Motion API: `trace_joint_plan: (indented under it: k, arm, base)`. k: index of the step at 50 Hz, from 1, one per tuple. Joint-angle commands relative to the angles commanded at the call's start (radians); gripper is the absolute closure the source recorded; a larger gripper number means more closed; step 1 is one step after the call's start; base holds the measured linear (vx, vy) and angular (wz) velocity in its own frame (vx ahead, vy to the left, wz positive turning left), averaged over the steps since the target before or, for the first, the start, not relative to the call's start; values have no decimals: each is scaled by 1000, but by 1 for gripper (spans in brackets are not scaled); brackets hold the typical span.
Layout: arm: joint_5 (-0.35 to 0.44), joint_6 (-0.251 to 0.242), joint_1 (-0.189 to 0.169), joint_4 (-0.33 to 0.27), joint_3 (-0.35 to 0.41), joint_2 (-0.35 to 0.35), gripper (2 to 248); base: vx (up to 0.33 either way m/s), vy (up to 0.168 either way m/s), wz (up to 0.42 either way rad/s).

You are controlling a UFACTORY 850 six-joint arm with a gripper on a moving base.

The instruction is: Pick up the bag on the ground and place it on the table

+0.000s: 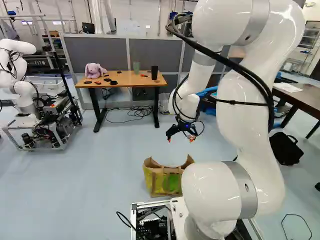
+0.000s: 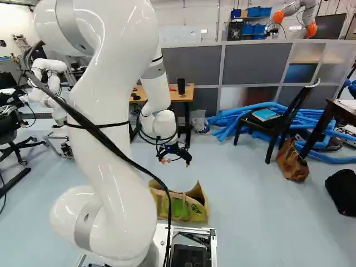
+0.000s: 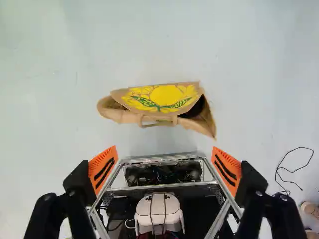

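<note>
Two fingers with orange pads [image 3: 103,171] stand wide apart on the claw [image 1: 180,138], which points down over the floor [image 1: 100,190] with nothing gripped. The bag [image 1: 164,181] stands on the floor just beyond the base [image 3: 162,188], its mouth open and upward; from the wrist it lies ahead of the fingers, apart from both. Yellow and green print covers its tan side, and a handle [image 3: 158,123] hangs on the side towards the base.

Far off, the bench [image 1: 122,79] holds a plush rabbit [image 1: 93,70] at the left, a green cup [image 1: 136,67] and a black cup [image 1: 154,72] at the right, with small dark pieces between. Another robot [image 1: 24,92] stands at the left. On the right are a chair [image 2: 272,129], a brown bag [image 2: 292,162], blue tubes [image 2: 228,121] and a black bag [image 1: 286,149] on the floor, near a dark bench [image 1: 300,99].
</note>
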Motion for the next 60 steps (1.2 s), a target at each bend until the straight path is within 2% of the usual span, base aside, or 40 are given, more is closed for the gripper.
trace_joint_plan:
  k: [46,51,60]
  arm:
    - [0,0,0,0,-116,-219,3]
    - [0,24,0,0,-130,-242,3]
    - [0,107,0,0,-154,-283,3]
  base:
    - [0,0,0]
    - [0,0,0]
    - [0,0,0]
